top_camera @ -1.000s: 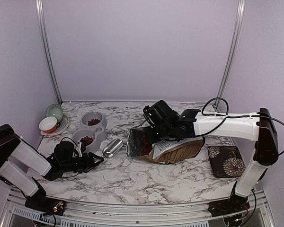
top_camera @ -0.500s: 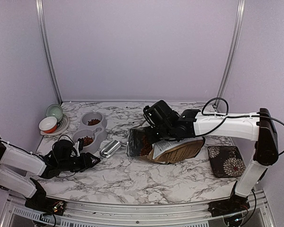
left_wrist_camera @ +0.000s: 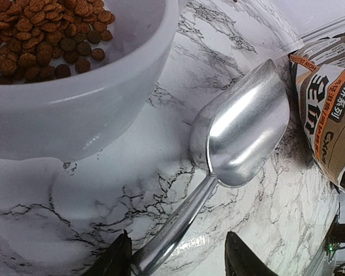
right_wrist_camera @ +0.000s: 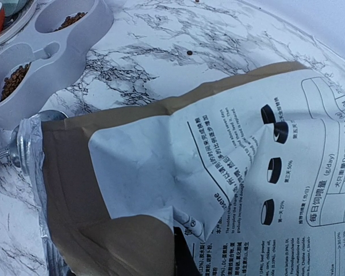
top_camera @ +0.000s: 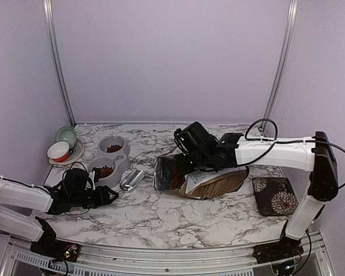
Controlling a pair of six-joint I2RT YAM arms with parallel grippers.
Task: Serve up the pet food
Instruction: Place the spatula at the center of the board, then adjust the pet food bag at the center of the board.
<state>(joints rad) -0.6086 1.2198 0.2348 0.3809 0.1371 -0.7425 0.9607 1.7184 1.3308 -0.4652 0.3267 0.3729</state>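
Marble table (top_camera: 161, 221): one scoop's (left_wrist_camera: 241, 126) handle between the left gripper's (left_wrist_camera: 181, 259) spread fingers; right gripper (top_camera: 181, 156) pinches one bag (top_camera: 218, 183); pet food (left_wrist_camera: 40, 34) in two bowls (top_camera: 124, 144).

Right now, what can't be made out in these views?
How much kibble remains in the bag: too small from above; the right wrist view shows only the bag's outside.
Whether the scoop handle touches the left gripper's jaws: the left wrist view's bottom edge cuts the jaws off; too small from above.
Where the right gripper pinches the bag: hidden by its wrist from above, by folded paper in its own view.
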